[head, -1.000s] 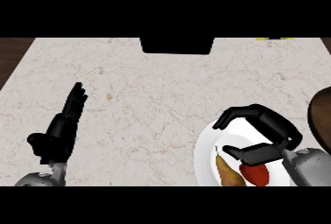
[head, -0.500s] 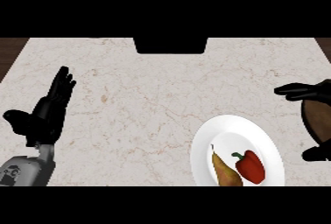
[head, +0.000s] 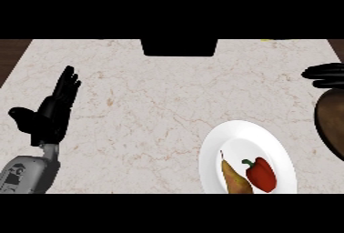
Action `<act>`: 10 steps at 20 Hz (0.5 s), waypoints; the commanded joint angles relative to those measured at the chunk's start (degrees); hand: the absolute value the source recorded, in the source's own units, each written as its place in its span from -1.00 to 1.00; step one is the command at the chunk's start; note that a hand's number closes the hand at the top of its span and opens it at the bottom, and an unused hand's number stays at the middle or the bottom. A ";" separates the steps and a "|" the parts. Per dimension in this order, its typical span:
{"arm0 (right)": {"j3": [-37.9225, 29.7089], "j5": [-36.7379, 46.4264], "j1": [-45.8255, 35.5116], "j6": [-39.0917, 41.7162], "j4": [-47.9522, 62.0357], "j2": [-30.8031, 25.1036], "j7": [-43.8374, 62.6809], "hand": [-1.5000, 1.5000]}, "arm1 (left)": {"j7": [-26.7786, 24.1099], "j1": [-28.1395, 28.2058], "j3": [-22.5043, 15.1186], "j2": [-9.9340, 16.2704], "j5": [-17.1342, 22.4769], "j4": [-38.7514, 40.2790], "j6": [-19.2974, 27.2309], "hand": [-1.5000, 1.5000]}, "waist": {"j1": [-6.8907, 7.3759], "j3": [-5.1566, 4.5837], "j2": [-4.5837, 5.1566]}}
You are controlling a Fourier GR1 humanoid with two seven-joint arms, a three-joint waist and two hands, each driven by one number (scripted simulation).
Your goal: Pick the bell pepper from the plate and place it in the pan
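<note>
A: Resting at the view's left edge is the left hand [head: 48, 119], its fingers straight and pointing up the counter, thumb spread out to the side, holding nothing. What is lying beyond it?

B: Extending below it is its grey forearm [head: 28, 174], running to the lower edge. Spreading out to the right of that hand is the pale marbled counter [head: 148, 104]. Well apart from the hand, further right and lower, the white plate [head: 228, 145] is sitting on the counter.

A: And the bell pepper?

B: The red bell pepper [head: 261, 174] is lying on the plate, in its lower right part, green stem pointing up and left. Just beside it, on the side nearer the left hand, a brownish pear [head: 234, 180] is lying with its thin stem pointing up the plate; whether the two are touching cannot be told.

A: How is the right hand showing?

B: Only part of the right hand [head: 326, 75] is showing, at the right edge, above and well clear of the plate. Its dark fingers are lying roughly level, pointing left, but whether they are spread or curled cannot be told. Nothing is seen in it.

A: And the pan?

B: Just below that hand, the dark brown pan [head: 331, 120] is showing as a curved edge cut off by the right border, right of the plate. At the counter's far edge, a black block [head: 179, 47] is standing.
</note>
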 commanded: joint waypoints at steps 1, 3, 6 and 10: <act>1.76 1.40 -4.08 6.57 -3.02 -0.19 -4.63 -1.00 | 1.17 -3.21 1.02 -0.15 -0.42 2.44 -0.22 0.00 | -0.38 -0.05 -0.18; 2.77 1.27 -6.20 5.76 -3.46 1.78 -2.07 -1.00 | -0.96 -0.37 -0.60 -1.89 -2.11 1.41 0.66 0.00 | 0.01 -0.07 -0.22; 1.78 -0.16 -4.18 6.18 -5.16 1.27 -1.28 -1.00 | -0.83 -0.30 1.73 -0.17 -0.79 2.61 -2.24 0.00 | -0.66 -0.06 -0.36; 5.28 -3.71 -4.45 10.83 -8.98 -0.69 0.39 -1.00 | -1.11 -0.99 1.68 -0.59 -1.57 2.94 -1.63 0.00 | -0.88 -0.08 -0.35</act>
